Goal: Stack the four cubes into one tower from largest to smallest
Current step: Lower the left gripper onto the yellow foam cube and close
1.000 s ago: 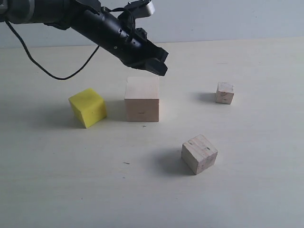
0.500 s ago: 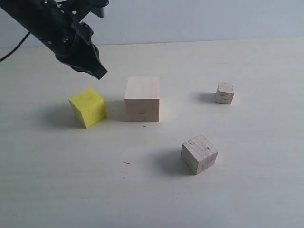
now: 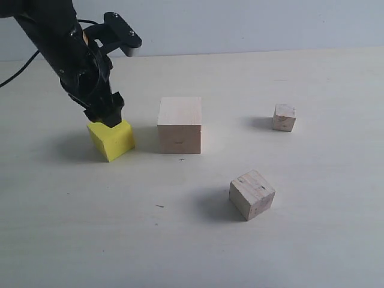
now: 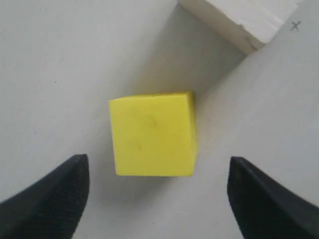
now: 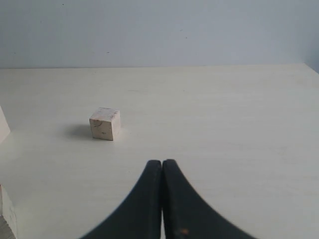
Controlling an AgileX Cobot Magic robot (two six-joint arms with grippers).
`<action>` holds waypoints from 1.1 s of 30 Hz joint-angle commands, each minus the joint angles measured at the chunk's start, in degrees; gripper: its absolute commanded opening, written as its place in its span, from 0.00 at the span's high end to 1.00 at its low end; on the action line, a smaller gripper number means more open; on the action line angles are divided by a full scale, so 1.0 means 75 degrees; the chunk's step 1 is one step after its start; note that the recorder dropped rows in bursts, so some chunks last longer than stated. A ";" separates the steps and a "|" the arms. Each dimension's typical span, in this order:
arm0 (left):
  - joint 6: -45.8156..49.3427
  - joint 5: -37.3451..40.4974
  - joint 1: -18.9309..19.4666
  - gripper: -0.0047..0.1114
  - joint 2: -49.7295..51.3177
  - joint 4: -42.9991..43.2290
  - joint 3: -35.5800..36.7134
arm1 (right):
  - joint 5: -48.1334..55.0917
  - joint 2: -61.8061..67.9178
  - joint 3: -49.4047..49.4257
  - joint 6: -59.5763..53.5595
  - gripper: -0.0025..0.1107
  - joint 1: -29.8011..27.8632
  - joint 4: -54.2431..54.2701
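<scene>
Four cubes stand apart on the table. The yellow cube [image 3: 113, 139] is at the left, and the largest pale wood cube [image 3: 179, 125] stands just right of it. A smaller knotty wood cube [image 3: 252, 194] lies nearer the front, and the tiniest wood cube [image 3: 284, 117] is at the right. My left gripper [image 3: 105, 115] hangs open right over the yellow cube [image 4: 152, 134]. Its fingertips [image 4: 75, 172] stand wider than the cube, with nothing gripped. My right gripper [image 5: 162, 162] is shut and empty, with the tiniest cube [image 5: 105, 123] ahead of it. The exterior view does not show it.
The pale table [image 3: 312, 240] runs back to a grey wall. A corner of the largest cube [image 4: 239, 20] shows close beside the yellow one in the left wrist view. The left arm's cable [image 3: 18, 72] trails at the far left.
My left arm has swung left from above the largest cube and come over the yellow cube. The cubes have not moved.
</scene>
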 commanded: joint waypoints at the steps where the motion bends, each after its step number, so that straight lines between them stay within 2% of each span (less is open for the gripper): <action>1: -0.0454 -0.0142 0.0000 0.30 0.0199 0.0264 0.0047 | -0.0092 -0.0032 0.0035 -0.0043 0.98 0.0017 -0.0032; 14: -0.0454 -0.0600 0.0203 0.29 0.1066 0.0434 0.0047 | -0.0092 -0.0032 0.0035 -0.0043 0.98 0.0017 -0.0032; 22: -0.0454 -0.1057 0.0318 0.29 0.1206 -0.0051 0.0047 | -0.0092 -0.0032 0.0035 -0.0043 0.98 0.0017 -0.0032; 33: -0.0367 -0.1094 0.0318 0.30 0.1776 -0.0051 0.0047 | -0.0092 -0.0032 0.0035 -0.0043 0.98 0.0017 -0.0032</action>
